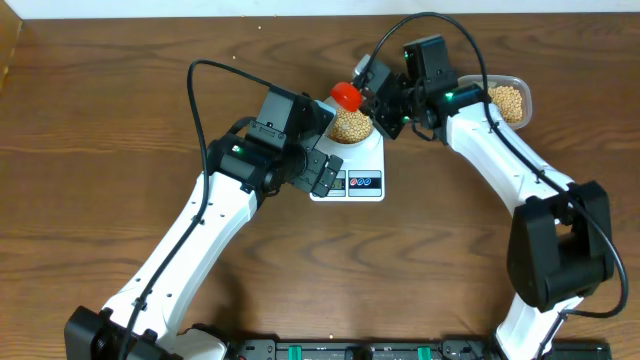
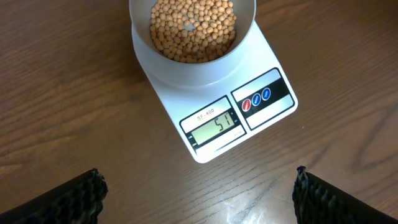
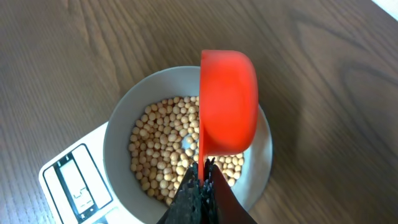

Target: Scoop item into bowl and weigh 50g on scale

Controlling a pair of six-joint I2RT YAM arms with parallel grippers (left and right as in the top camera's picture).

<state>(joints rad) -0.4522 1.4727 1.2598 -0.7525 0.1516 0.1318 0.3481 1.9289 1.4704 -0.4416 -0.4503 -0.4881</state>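
The pale bowl [image 1: 352, 127] stands on the white scale [image 1: 372, 160] and holds many tan beans [image 2: 193, 28]. The scale's display [image 2: 215, 127] reads 51. My right gripper [image 3: 203, 177] is shut on the handle of a red scoop [image 3: 227, 102], which is tipped on its side over the bowl [image 3: 121, 124]; the scoop [image 1: 346, 96] shows above the bowl's far rim. My left gripper [image 2: 198, 196] is open and empty, hovering over bare table just in front of the scale [image 2: 261, 62].
A clear plastic tub [image 1: 510, 100] of more beans sits at the back right behind my right arm. The tabletop is dark wood. Black cables arc over both arms.
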